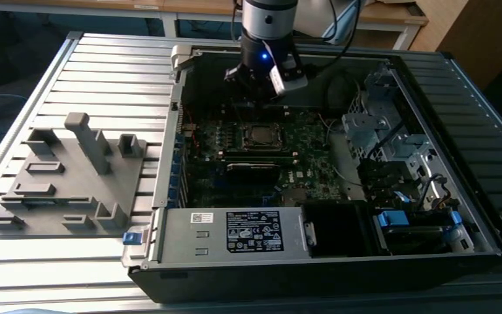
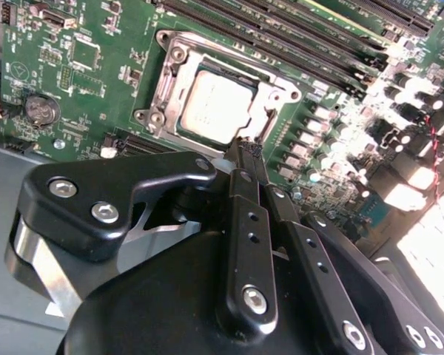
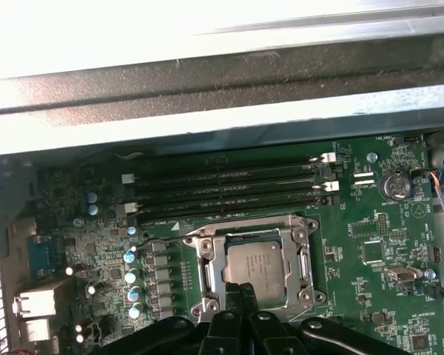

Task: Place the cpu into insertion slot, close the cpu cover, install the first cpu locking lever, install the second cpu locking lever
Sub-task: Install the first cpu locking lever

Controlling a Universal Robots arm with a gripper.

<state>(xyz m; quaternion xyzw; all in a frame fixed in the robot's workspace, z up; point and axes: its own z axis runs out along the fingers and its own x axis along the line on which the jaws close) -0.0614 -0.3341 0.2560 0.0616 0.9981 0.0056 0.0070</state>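
The cpu (image 3: 255, 266) (image 2: 213, 105), a square chip with a dull silver top, lies flat in the insertion slot (image 1: 245, 131) on the green motherboard. The cpu cover (image 3: 305, 260) (image 2: 272, 92), a silvery frame, lies down around it, and the chip shows through its cut-out. My gripper (image 3: 241, 290) (image 2: 249, 151) (image 1: 260, 98) hangs just above the socket's edge. Its black fingers are pressed together and hold nothing. Their tips overlap one side of the cover frame in both wrist views. I can make out the locking levers.
Long black memory slots (image 3: 229, 188) run beside the socket, with a coin battery (image 3: 394, 185) and silver capacitors (image 3: 132, 275) nearby. The open computer case (image 1: 460, 78) walls in the board. The power supply (image 1: 233, 232) sits at its front. A grey fixture (image 1: 68, 176) stands on the exterior view's left.
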